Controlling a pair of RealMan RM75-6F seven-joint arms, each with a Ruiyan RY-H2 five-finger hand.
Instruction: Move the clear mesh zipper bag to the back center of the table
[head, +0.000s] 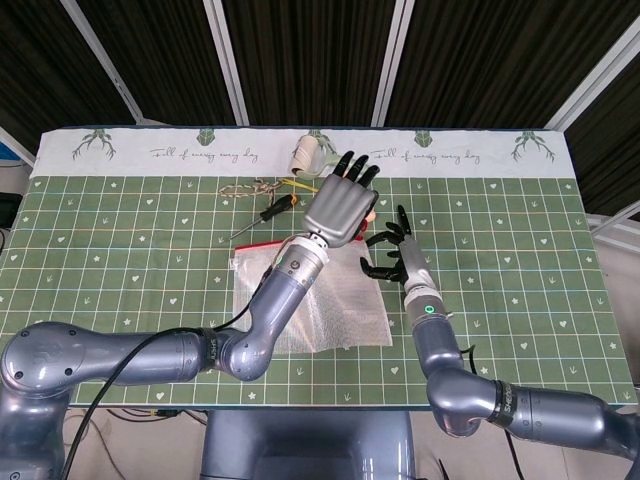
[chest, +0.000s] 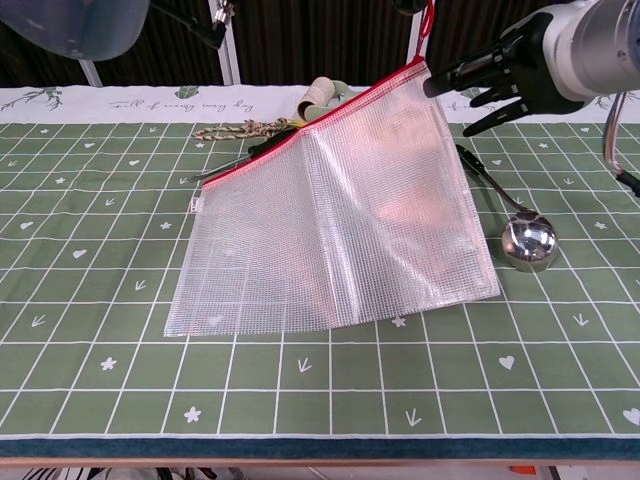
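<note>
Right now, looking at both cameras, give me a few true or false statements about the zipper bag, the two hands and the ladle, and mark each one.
1. The left hand holds one corner of the clear mesh zipper bag raised off the table. True.
2. The bag lies flat on the mat. False: its red-zipper corner is lifted; the lower edge rests on the mat.
3. The right hand grips the ladle. False: it holds nothing, beside the bag's raised corner.
4. The ladle lies to the bag's right. True.
5. A screwdriver lies behind the bag. True.

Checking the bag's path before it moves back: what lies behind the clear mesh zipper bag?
Behind the mesh zipper bag: a screwdriver, chain and tape roll; their near parts are covered.
</note>
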